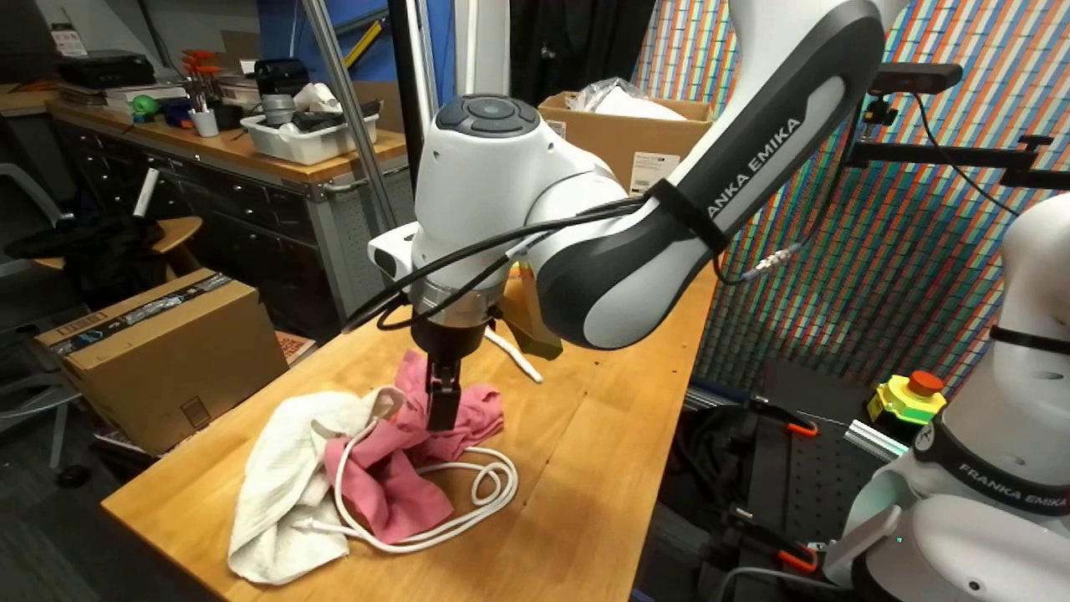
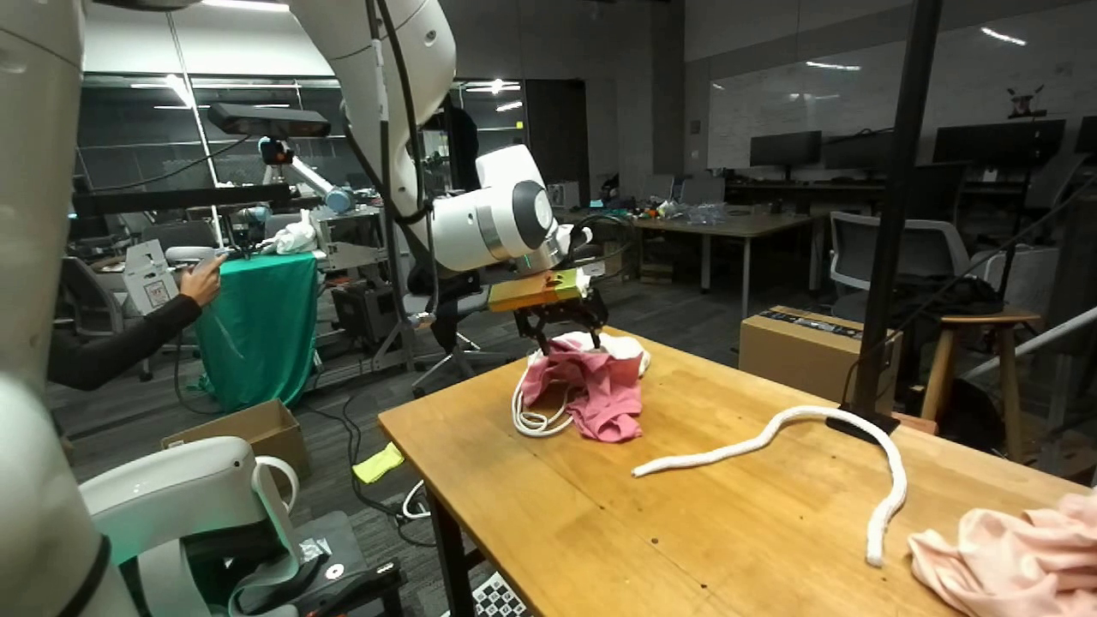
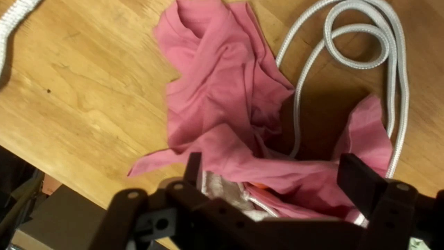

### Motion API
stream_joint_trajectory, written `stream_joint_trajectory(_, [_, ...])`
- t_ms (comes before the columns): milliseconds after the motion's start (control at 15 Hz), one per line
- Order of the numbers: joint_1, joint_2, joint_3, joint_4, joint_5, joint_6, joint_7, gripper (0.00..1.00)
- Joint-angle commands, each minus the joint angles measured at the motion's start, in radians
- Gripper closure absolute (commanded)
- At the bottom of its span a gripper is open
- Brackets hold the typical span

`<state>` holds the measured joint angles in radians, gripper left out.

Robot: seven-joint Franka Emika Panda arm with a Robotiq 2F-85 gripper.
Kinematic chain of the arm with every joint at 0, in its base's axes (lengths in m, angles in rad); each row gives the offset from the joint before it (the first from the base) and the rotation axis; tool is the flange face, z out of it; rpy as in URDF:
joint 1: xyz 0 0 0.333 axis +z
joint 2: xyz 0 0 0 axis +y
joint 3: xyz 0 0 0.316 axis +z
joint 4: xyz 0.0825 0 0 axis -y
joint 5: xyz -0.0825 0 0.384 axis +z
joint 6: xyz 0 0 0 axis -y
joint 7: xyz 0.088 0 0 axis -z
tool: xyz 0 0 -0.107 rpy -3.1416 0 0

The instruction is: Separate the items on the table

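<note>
A rumpled pink-red cloth [image 3: 222,80] lies on the wooden table [image 2: 548,506], spread over part of a white cloth [image 1: 284,477]. Thin white rope [image 3: 403,86] loops around and partly beneath the pink cloth, coiling on its far side in the wrist view. My gripper [image 3: 272,170] stands wide open, pointing down over this pile. Pink folds show between its fingertips, with some white cloth and rope lower down; whether they touch the fabric I cannot tell. A small orange patch peeks from a fold, its nature unclear. In both exterior views the fingertips sit at the pile's top.
A thicker white rope [image 2: 896,484] curves across the table apart from the pile. Beyond its end lies a pale pink cloth [image 2: 1020,557]. A black post [image 2: 891,214] rises at the table's edge. On the floor alongside sits a cardboard box [image 1: 167,359].
</note>
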<state>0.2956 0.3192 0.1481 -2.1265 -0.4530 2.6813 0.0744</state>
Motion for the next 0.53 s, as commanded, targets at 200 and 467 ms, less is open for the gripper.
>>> stream_joint_trajectory(200, [0.054, 0.077, -0.032, 0.061, -0.019, 0.079, 0.024, 0.00])
stream_joint_trajectory(467, [0.051, 0.132, -0.018, 0.099, 0.025, 0.067, -0.006, 0.00])
